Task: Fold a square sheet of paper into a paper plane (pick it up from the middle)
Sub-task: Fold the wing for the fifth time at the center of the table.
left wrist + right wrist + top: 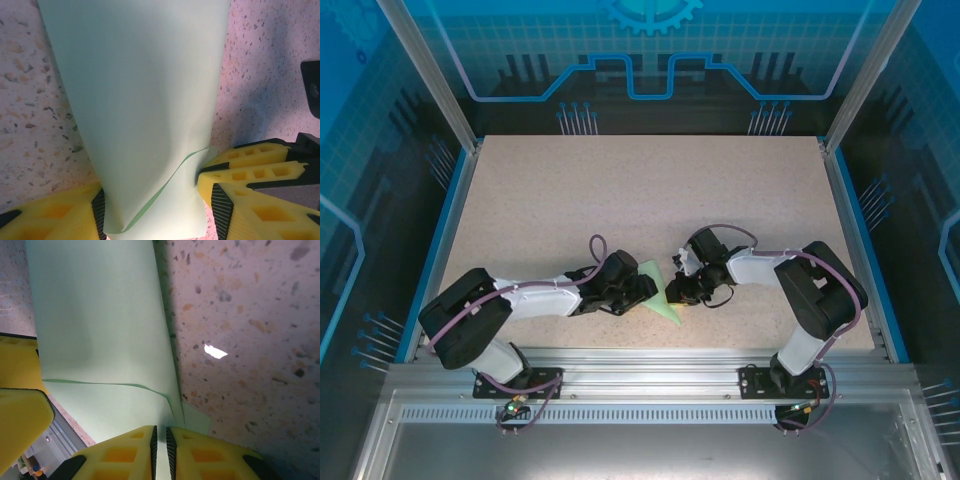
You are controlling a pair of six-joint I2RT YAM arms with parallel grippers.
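Paper (670, 310) lies on the table (620, 190) close to its near edge, folded into a narrow wedge between the left gripper (642, 288) and the right gripper (678, 290). From above, its long axis runs far-left to near-right, and the narrower end seems to point near-right.

From the left wrist, the paper (145, 100) stretches straight away between this gripper's spread fingers (50, 215), which straddle it rather than pinch it.

From the right wrist, the fingers (125, 445) are pressed together on the paper's edge, where two layers sit slightly offset.

The step looks like setting a lengthwise fold. I would hold the right pinch firm, square the layers first, then press along the crease, not across it.
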